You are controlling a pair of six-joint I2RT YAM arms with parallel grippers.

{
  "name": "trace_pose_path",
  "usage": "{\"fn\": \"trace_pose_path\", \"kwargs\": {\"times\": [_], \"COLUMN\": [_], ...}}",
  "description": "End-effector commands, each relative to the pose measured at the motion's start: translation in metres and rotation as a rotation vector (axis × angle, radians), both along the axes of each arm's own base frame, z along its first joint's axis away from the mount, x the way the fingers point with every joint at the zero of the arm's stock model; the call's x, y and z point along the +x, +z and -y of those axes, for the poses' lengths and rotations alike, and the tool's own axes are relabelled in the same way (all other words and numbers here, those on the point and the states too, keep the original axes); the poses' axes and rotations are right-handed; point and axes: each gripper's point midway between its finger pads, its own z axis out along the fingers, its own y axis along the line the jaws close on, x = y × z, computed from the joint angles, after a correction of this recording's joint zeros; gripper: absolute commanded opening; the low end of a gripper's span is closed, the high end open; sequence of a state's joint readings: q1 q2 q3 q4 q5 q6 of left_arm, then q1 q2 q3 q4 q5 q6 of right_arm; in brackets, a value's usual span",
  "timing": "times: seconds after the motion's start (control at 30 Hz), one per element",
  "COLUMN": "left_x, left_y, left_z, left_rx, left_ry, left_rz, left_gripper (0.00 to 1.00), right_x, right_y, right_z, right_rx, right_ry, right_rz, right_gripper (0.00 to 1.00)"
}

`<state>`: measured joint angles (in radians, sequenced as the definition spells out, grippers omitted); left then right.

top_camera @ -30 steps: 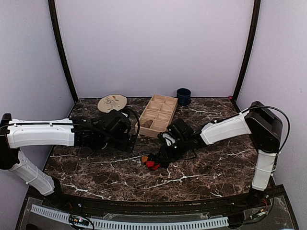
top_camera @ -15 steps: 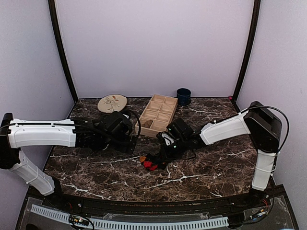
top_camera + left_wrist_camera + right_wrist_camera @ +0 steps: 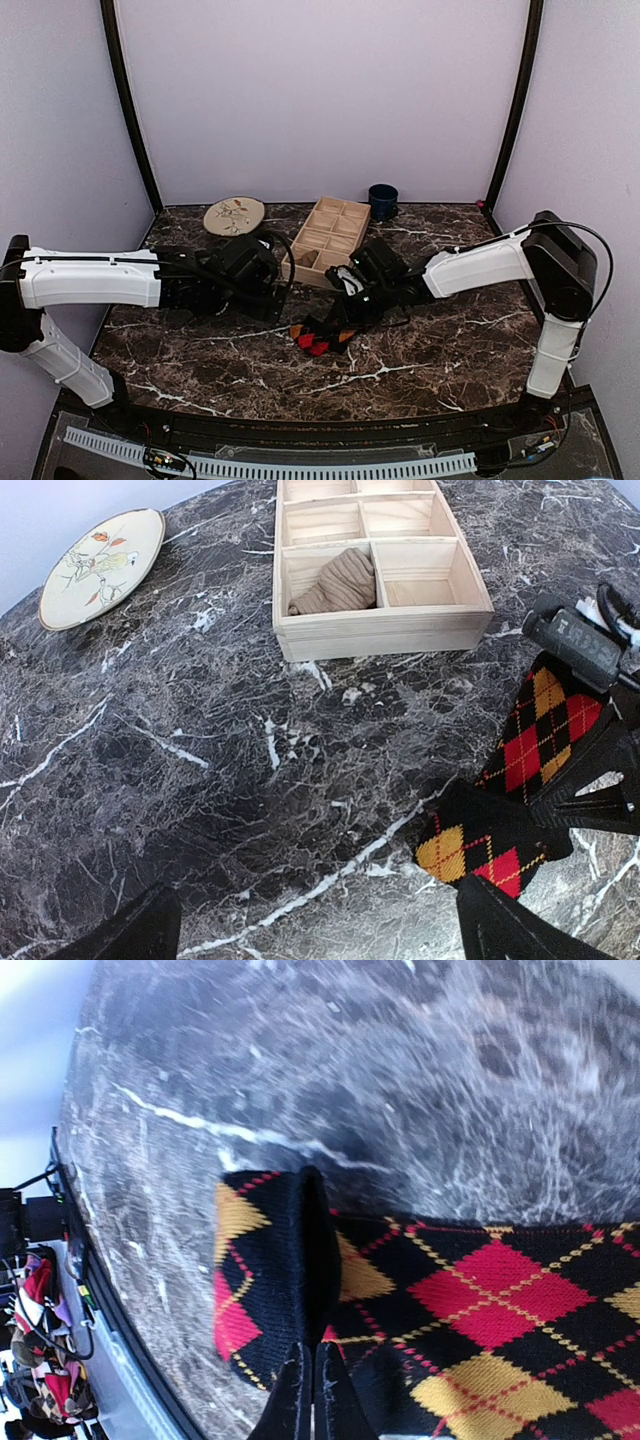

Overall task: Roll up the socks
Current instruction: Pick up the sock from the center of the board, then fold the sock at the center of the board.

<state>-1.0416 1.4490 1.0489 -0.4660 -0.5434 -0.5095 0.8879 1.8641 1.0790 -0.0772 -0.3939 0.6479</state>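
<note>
Rolling argyle sock (image 3: 505,770) in front of wooden tray (image 3: 385,632). Right gripper (image 3: 308,1380) clamped on its folded end; left gripper (image 3: 320,938) spread, empty. Next: roll fold onward.

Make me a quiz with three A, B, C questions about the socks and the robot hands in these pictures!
1. Where is the ribbed tan fabric sock?
A. on the round plate
B. in a compartment of the wooden divided tray
C. in the blue cup

2. What colours are the diamonds on the black argyle sock?
A. green and white
B. blue and pink
C. red and orange

3. What is the right gripper doing?
A. pinching the argyle sock's folded edge
B. standing wide open
C. holding the cup

Answers:
1 B: the left wrist view shows it bunched in a tray compartment.
2 C: the right wrist view shows them close up.
3 A: its fingers are shut on the fabric.
</note>
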Motion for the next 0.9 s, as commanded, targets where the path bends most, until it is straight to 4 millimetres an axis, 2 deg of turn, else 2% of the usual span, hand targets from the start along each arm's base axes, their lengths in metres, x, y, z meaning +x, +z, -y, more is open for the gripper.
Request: {"fn": "trace_pose_path", "kwargs": {"times": [0.0, 0.2, 0.53, 0.87], "left_x": [0.002, 0.005, 0.011, 0.02], "left_y": [0.008, 0.007, 0.001, -0.014], "left_z": [0.004, 0.01, 0.028, 0.058], "left_rx": [-0.007, -0.002, 0.01, 0.019], "left_ry": [0.013, 0.006, -0.037, -0.105], "left_rz": [0.012, 0.014, 0.009, -0.01], "left_gripper": [0.99, 0.99, 0.99, 0.99], "right_x": [0.015, 0.022, 0.037, 0.04], "right_y": [0.042, 0.053, 0.062, 0.048], "right_z": [-0.006, 0.003, 0.036, 0.069], "right_rx": [0.064, 0.054, 0.003, -0.059], "right_ry": [-0.009, -0.026, -0.093, -0.139], "right_rz": [0.088, 0.116, 0.169, 0.166], "right_gripper": [0.0, 0.0, 0.0, 0.0]}}
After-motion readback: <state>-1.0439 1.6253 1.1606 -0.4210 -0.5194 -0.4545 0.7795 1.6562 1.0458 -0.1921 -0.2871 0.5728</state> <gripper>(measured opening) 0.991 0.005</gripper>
